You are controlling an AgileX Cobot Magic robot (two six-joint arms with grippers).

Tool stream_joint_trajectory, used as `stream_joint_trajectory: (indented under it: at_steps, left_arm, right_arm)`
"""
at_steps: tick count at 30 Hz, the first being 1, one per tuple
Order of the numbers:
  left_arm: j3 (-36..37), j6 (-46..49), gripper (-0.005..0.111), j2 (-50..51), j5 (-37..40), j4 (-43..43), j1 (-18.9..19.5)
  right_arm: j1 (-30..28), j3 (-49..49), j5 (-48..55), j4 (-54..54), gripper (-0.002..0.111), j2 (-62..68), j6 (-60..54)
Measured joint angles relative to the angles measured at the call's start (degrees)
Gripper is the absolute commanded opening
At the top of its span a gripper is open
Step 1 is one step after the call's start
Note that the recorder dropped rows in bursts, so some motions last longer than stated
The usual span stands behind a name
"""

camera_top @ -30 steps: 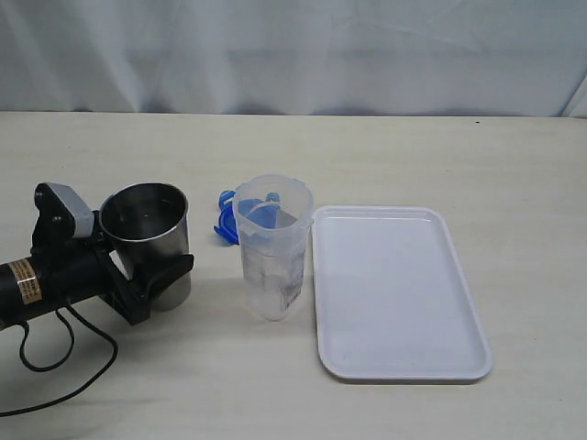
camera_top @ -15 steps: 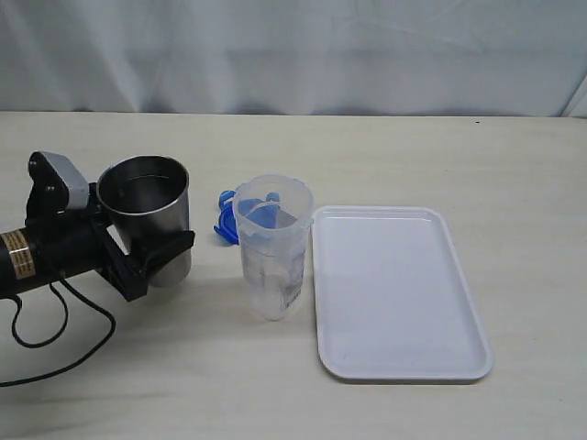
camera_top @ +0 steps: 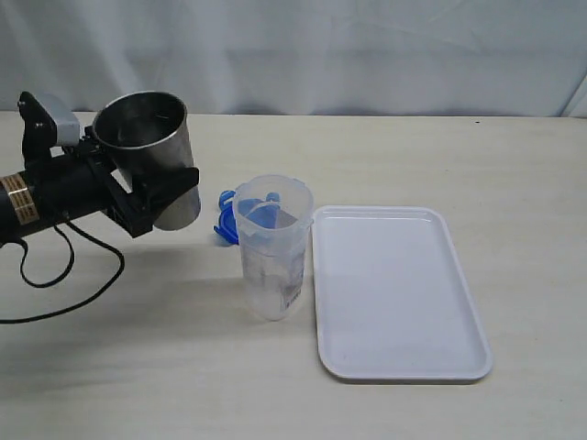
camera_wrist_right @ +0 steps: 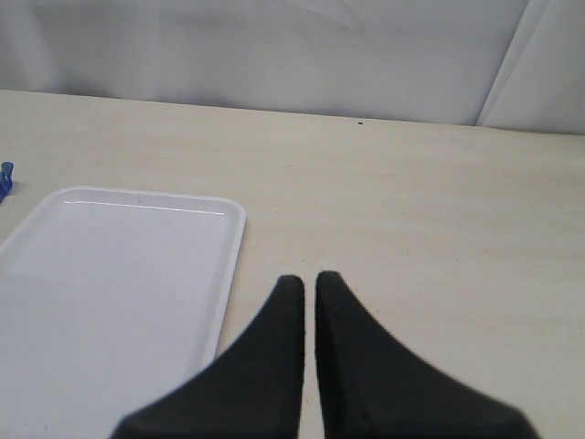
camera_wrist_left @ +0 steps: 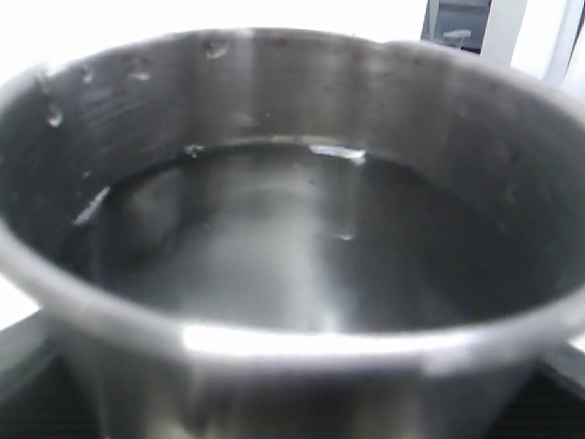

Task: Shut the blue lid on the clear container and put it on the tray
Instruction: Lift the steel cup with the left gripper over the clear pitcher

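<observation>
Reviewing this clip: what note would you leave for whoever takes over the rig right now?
The left gripper is shut on the grey steel tumbler, which has clear liquid in it and is held tilted off the table.
The right gripper is shut and empty, near the tray's edge.
The tall clear plastic container stands upright and open on the table, close beside the flat white rectangular tray.
The small blue plastic lid lies on the table behind the container.
Done: no closing or placing yet.
Left: fit the lid, then set the container on the bare tray.
</observation>
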Motion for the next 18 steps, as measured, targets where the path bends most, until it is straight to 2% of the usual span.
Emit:
stream_joint_trajectory:
  at_steps: [6, 18]
  left_arm:
    - [-5.3, -3.9, 0.000, 0.0, 0.8, 0.4, -1.3]
    - [-14.7, -4.9, 0.000, 0.0, 11.1, 1.1, -9.6]
  right_arm:
    - [0.0, 0.0, 0.0, 0.0, 0.005, 0.0, 0.0]
    - [0.0, 0.0, 0.0, 0.0, 0.005, 0.0, 0.0]
